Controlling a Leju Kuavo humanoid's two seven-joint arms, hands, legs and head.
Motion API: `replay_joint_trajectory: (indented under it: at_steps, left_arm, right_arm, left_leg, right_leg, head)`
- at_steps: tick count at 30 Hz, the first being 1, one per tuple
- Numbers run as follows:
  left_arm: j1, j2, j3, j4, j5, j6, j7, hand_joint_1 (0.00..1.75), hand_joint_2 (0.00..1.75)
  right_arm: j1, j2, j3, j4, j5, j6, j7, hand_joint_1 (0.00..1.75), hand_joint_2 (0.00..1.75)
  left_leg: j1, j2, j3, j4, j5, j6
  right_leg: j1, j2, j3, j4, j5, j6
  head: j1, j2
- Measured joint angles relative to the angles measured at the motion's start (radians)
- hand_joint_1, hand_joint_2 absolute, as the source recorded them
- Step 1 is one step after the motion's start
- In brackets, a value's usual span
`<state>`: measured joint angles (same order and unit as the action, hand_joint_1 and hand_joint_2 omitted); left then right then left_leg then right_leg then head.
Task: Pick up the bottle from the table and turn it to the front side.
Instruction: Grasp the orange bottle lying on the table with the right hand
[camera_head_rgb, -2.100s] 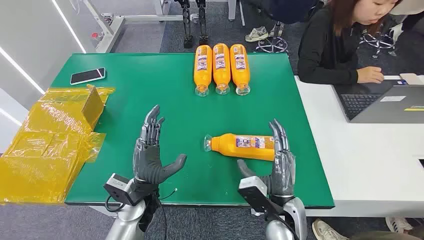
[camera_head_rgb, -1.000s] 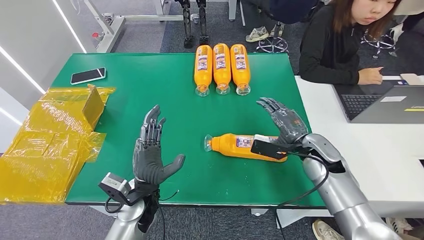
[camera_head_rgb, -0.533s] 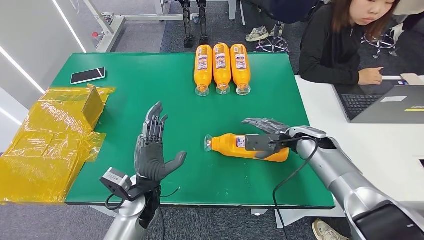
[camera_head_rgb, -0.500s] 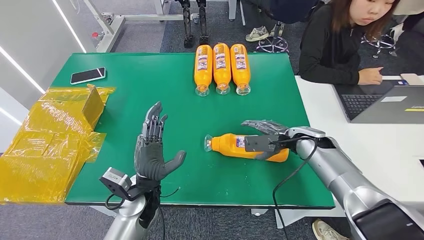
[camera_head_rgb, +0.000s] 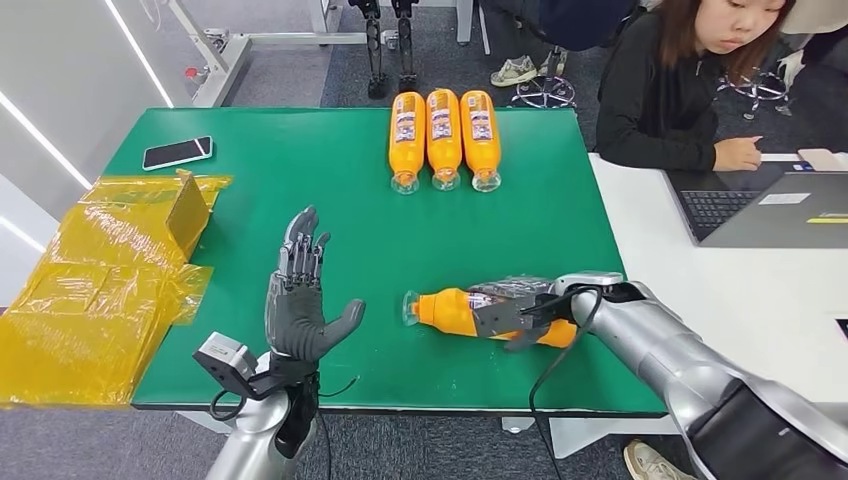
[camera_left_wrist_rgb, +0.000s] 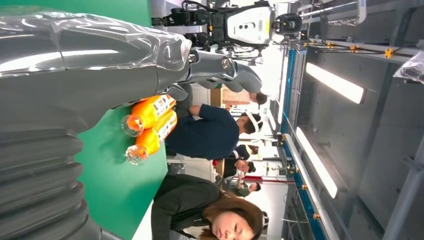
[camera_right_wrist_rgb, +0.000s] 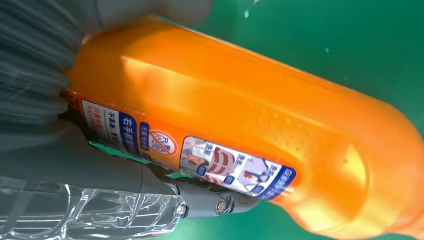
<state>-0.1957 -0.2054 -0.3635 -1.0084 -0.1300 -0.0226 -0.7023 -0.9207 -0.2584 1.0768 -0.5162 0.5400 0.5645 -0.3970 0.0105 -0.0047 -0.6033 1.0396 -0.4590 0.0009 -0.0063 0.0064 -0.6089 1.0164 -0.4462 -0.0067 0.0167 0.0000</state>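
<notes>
An orange bottle (camera_head_rgb: 443, 311) lies on its side on the green table (camera_head_rgb: 300, 170), cap end toward my left. My right hand (camera_head_rgb: 512, 302) grips its middle, fingers wrapped over the label. The right wrist view shows the bottle (camera_right_wrist_rgb: 260, 110) close up, label facing the camera, with my thumb (camera_right_wrist_rgb: 200, 200) along its upper edge and my fingers curled over the far side. My left hand (camera_head_rgb: 297, 295) stands upright over the table's near edge, open and holding nothing, well to the left of the bottle. Its grey cover (camera_left_wrist_rgb: 60, 75) shows in the left wrist view.
Three more orange bottles (camera_head_rgb: 443, 125) lie in a row at the table's far side. A phone (camera_head_rgb: 176, 152) lies far left, beside yellow wrapping (camera_head_rgb: 90, 290) and a small box (camera_head_rgb: 187, 210). A person (camera_head_rgb: 680, 90) sits at the white table (camera_head_rgb: 740, 310) with a laptop (camera_head_rgb: 770, 205).
My right hand swung from the near edge over the bottle and closed around it. The bottle has slid slightly toward me. My left hand has barely moved.
</notes>
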Motion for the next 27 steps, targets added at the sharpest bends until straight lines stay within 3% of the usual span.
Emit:
replay_joint_trajectory:
  at_steps: [8, 13, 15, 20, 27]
  left_arm:
    - [0.033, 0.001, 0.014, -0.018, -0.023, -0.017, 0.000, 0.00, 1.75]
    - [0.053, 0.001, 0.036, -0.038, -0.049, -0.026, 0.000, 0.00, 1.75]
    - [0.059, 0.001, 0.045, -0.046, -0.053, -0.025, 0.000, 0.00, 1.75]
    - [0.080, 0.000, 0.069, -0.069, -0.060, -0.021, 0.000, 0.00, 1.75]
    - [0.094, -0.001, 0.094, -0.094, -0.083, -0.022, 0.000, 0.00, 1.75]
  right_arm:
    - [-0.024, 0.003, 0.069, 0.008, -0.054, -0.031, 0.017, 1.75, 1.75]
    - [-0.033, 0.010, 0.082, 0.004, -0.117, -0.108, 0.048, 1.75, 1.75]
    - [-0.033, 0.013, 0.084, -0.003, -0.141, -0.176, 0.053, 1.75, 1.75]
    - [-0.029, 0.009, 0.053, -0.074, -0.150, -0.467, 0.074, 1.75, 1.75]
    - [0.054, -0.020, -0.036, -0.262, -0.044, -0.652, 0.120, 1.75, 1.75]
  left_leg:
    - [0.000, 0.000, 0.003, 0.000, 0.000, 0.001]
    - [0.000, 0.000, 0.003, 0.000, 0.001, 0.001]
    - [0.000, -0.001, 0.002, 0.000, 0.001, 0.001]
    - [0.000, 0.000, 0.001, 0.000, 0.001, 0.000]
    - [0.000, -0.001, -0.001, 0.000, 0.001, 0.000]
  right_leg:
    - [0.000, 0.000, 0.004, 0.000, 0.001, 0.000]
    - [0.000, 0.000, 0.004, 0.000, 0.001, 0.000]
    - [0.000, -0.001, 0.003, 0.000, 0.001, 0.000]
    - [0.000, 0.000, 0.000, 0.001, 0.001, 0.000]
    - [0.000, -0.001, -0.002, 0.000, 0.001, 0.000]
  head:
    - [0.000, 0.000]
    - [0.000, 0.000]
    - [0.000, 0.000]
    - [0.000, 0.000]
    - [0.000, 0.000]
